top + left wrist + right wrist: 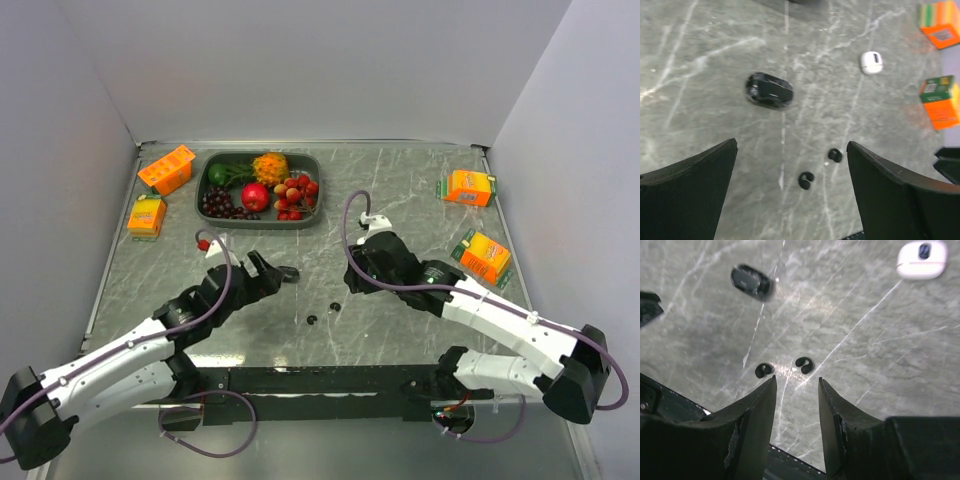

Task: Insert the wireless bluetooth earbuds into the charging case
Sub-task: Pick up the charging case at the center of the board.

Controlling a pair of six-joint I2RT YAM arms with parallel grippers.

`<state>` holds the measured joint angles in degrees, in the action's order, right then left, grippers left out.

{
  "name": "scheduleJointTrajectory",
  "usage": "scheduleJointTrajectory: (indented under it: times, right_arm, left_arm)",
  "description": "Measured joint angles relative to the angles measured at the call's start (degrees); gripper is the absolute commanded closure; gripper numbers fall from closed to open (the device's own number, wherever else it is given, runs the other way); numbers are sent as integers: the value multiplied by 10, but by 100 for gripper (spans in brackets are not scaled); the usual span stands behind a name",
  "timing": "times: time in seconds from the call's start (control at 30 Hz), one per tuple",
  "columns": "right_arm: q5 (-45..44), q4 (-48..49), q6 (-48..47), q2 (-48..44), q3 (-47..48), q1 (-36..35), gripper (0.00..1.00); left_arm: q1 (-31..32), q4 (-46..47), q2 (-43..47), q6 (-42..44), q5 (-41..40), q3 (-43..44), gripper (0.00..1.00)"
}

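- On a grey marble-patterned table [420, 200] walled in white, two white-and-black robot arms reach inward from the near edge.
- Left gripper [791, 145] hangs above the table with its black fingers spread wide and nothing between them; right gripper [796, 381] also hangs above the table, its fingers parted by a narrower gap and equally empty.
- At the back, left of centre, a dark rectangular tray [203, 185] holds assorted fruit.
- Orange cardboard cartons [468, 187] sit in pairs, two beside the tray and two along the right side.
- Just beside the left gripper's fingertips in the overhead view lies an oval glossy black charging case [769, 90]; whether its lid is up cannot be made out.
- A rounded white charging case [922, 259] lies well apart from the black one, visible only in the wrist views.
- Smallest of all, the two small black wireless earbuds [763, 370] lie loose on the bare table, close together but not touching, just ahead of the right gripper's fingertips and outside both cases.
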<state>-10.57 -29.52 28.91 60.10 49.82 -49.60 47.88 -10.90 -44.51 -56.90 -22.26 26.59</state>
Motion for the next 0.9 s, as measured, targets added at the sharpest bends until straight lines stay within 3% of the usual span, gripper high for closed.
scheduleJointTrajectory:
  times: [0.1, 0.47, 0.9]
  right_arm:
    - [12, 0, 3, 13, 0, 0, 54]
    - [14, 3, 15, -35, 0, 0, 54]
    - [10, 3, 12, -67, -8, 0, 54]
  left_arm:
    - [-13, -16, -33, 13, 1, 12, 4]
    - [-25, -41, -321, 94, 42, 140, 4]
    - [-25, -77, -467, 147, 40, 248, 3]
